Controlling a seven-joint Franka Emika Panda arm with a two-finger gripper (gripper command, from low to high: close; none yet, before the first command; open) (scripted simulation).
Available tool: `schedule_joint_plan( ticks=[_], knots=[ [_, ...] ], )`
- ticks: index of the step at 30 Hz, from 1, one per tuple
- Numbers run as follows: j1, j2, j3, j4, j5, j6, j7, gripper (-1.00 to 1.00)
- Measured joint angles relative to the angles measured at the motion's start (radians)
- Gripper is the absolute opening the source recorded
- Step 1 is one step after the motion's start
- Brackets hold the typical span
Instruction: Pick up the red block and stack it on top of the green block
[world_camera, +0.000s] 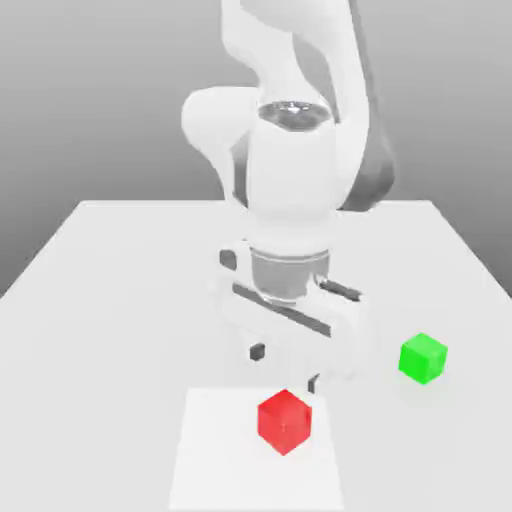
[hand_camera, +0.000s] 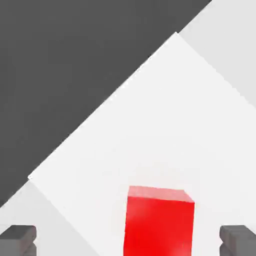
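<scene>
The red block (world_camera: 285, 420) rests on a brighter white square near the table's front edge. The green block (world_camera: 423, 357) stands on the table toward the exterior view's right, apart from the red one. My gripper (world_camera: 286, 367) hangs just above and slightly behind the red block, open, with nothing held. In the hand view the red block (hand_camera: 159, 220) lies below, between the two dark fingertips (hand_camera: 19, 239), and my gripper (hand_camera: 129, 240) stands wide around it without touching.
The white square patch (world_camera: 220, 450) covers the table's front middle. The white table (world_camera: 110, 300) stretches to both sides. In the hand view the table edge meets dark floor (hand_camera: 65, 65) beyond the patch (hand_camera: 150, 125).
</scene>
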Motion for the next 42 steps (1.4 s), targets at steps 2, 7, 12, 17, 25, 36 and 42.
schedule_joint_plan(
  ticks=[2,7,12,17,25,36,42],
  knots=[
    [0.019,0.073,-0.030,0.006,-0.048,0.059,0.044,0.00],
    [0.081,0.201,-0.109,0.024,-0.123,0.165,0.103,-1.00],
    [0.086,0.210,-0.115,0.026,-0.130,0.175,0.108,-1.00],
    [0.053,0.073,-0.059,0.004,-0.033,0.061,0.037,-1.00],
    [0.207,-0.100,0.040,-0.039,0.113,-0.060,0.213,-1.00],
    [0.407,-0.240,0.262,-0.099,0.251,-0.130,0.721,-1.00],
    [0.421,-0.198,0.351,-0.112,0.211,-0.075,0.916,-1.00]
  ],
)
